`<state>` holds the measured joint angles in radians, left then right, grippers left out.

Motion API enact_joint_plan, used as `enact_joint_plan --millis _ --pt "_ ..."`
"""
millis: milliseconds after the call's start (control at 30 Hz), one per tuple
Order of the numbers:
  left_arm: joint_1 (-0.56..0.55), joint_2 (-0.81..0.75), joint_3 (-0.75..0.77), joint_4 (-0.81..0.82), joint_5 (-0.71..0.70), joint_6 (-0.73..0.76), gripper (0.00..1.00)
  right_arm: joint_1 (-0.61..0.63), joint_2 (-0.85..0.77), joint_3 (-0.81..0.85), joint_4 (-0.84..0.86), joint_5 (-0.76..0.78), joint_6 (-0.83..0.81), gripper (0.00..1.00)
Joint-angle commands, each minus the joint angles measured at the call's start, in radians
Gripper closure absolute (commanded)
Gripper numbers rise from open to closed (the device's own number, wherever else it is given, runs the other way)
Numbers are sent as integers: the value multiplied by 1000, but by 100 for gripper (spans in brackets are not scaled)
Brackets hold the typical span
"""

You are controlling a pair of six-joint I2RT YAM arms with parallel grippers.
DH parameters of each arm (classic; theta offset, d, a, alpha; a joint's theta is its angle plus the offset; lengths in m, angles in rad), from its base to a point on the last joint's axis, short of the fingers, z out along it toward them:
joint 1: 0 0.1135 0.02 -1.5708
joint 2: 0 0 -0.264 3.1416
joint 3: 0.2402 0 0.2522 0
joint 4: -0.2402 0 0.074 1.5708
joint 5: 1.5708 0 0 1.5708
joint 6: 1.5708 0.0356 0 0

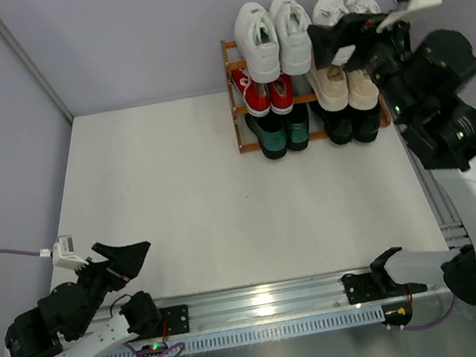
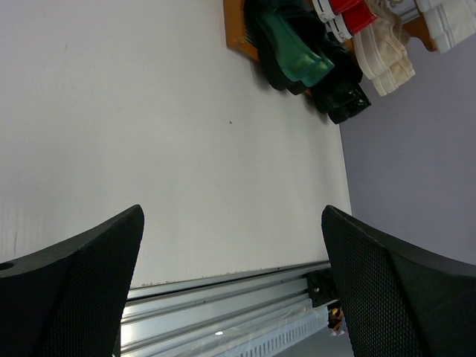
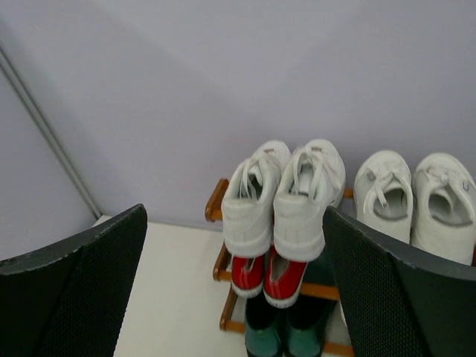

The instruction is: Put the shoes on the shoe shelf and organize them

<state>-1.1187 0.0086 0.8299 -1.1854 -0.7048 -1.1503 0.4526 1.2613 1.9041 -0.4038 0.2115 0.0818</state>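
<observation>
Right wrist: shoes lie well beyond the parted jaws.

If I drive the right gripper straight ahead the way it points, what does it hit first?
Probably the left pair of white sneakers on the top tier of the shoe shelf, centred ahead of the open right gripper in the wrist view; depth is unclear.

You are looking at a white table. The shoe shelf is standing directly on it, at its far edge.
</observation>
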Motion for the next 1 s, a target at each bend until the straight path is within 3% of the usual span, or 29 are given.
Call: enact_joint_plan --millis 0,200,367,500,733,967 --pt "0 33 -21 150 45 87 0 1 -187 -278 -17 -60 36 0" --pt "0 200 -28 305 146 170 0 1 -469 -676 -90 -197 105 0" --pt "0 292 -44 395 174 189 0 0 -676 -810 -242 -255 164 0" --pt "0 349 -77 475 195 193 0 1 -848 -939 -250 -247 208 0" --pt "0 447 -94 586 228 219 0 0 -945 -968 -325 -178 254 0" --pt "0 513 -77 618 241 231 0 1 -1017 -981 -277 -248 260 0"
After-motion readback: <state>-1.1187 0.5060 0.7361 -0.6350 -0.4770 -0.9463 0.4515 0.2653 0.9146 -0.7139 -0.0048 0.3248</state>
